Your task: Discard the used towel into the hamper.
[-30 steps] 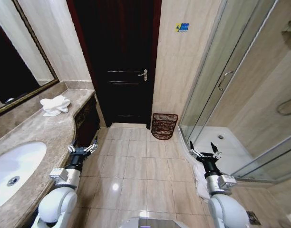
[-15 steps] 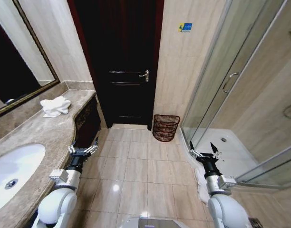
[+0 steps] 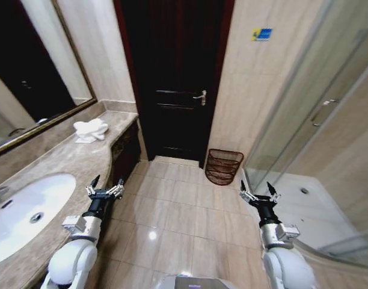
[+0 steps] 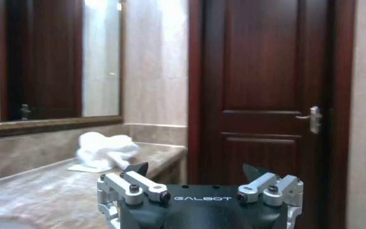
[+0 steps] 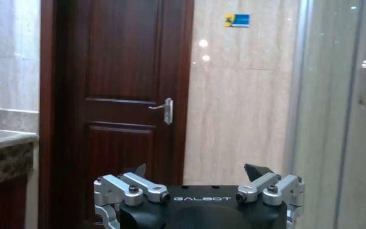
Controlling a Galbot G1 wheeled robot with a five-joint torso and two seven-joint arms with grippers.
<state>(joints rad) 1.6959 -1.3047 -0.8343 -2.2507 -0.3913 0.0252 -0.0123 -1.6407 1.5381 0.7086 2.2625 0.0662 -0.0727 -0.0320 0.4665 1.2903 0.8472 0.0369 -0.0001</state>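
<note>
Both hands low, spread open, empty.
Towel [image 3: 91, 129] far left on desk [image 3: 64, 162]; hamper [image 3: 223, 167] on floor beside door [image 3: 178, 78]; left hand [image 3: 104, 191], right hand [image 3: 258, 195].

Ahead of me stands a dark wooden door [image 3: 175, 78] with a metal lever handle [image 3: 200, 96], and a small blue-and-yellow sign [image 3: 262, 34] is fixed to the beige tile wall beside it. On my left a marble counter [image 3: 64, 165] holds a white oval sink [image 3: 24, 205] under a framed mirror [image 3: 27, 78]. On my right is a glass shower enclosure [image 3: 316, 126], with a glossy tiled floor [image 3: 184, 223] between.
</note>
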